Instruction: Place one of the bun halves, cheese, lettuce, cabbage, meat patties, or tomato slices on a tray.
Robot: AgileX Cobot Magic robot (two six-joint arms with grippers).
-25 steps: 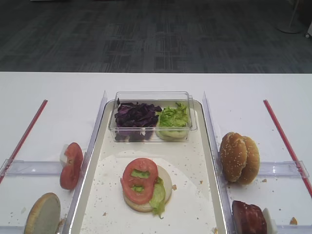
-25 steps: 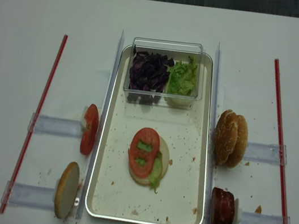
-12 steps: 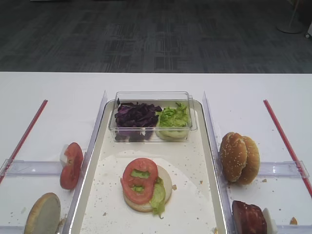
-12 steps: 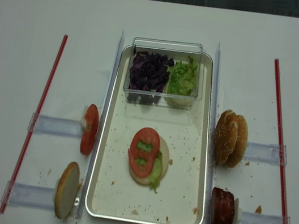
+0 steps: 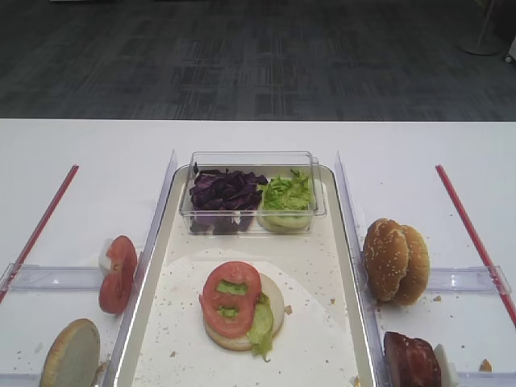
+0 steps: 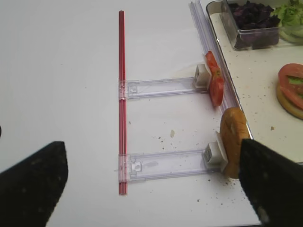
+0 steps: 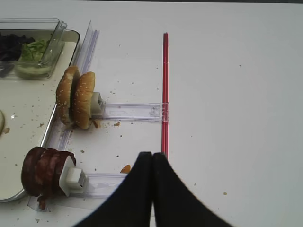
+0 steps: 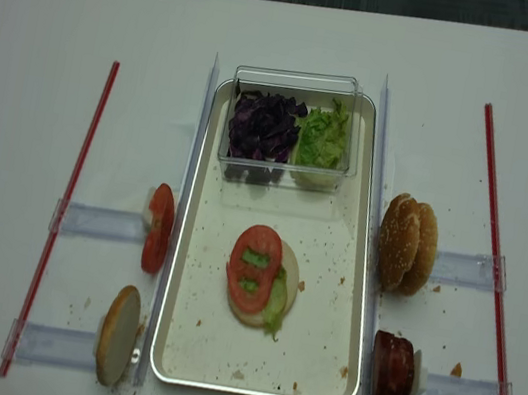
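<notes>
The tray (image 8: 358, 304) sits in the middle of the white table (image 8: 42, 69). On its liner lies a bun half (image 8: 261, 304) with lettuce (image 8: 276, 301) and a tomato slice (image 8: 254, 268) stacked on top. At the far end of the tray a clear plastic box (image 8: 298, 80) holds purple cabbage (image 8: 263, 124) on the left and more lettuce (image 8: 324, 138) on the right.

Left of the tray, more tomato slices (image 8: 158, 227) stand on edge against a clear holder, and nearer the front another bun half (image 8: 115, 347) stands the same way. On the right side, two seeded bun halves (image 8: 407, 243) stand together, with the meat patties (image 8: 391, 370) in front of them.

The left gripper (image 6: 151, 189) hovers over the table near the front-left bun, its jaws spread wide with nothing between them. The right gripper (image 7: 152, 163) is pressed closed and empty, hanging above the table beside a red strip (image 7: 164, 94).
</notes>
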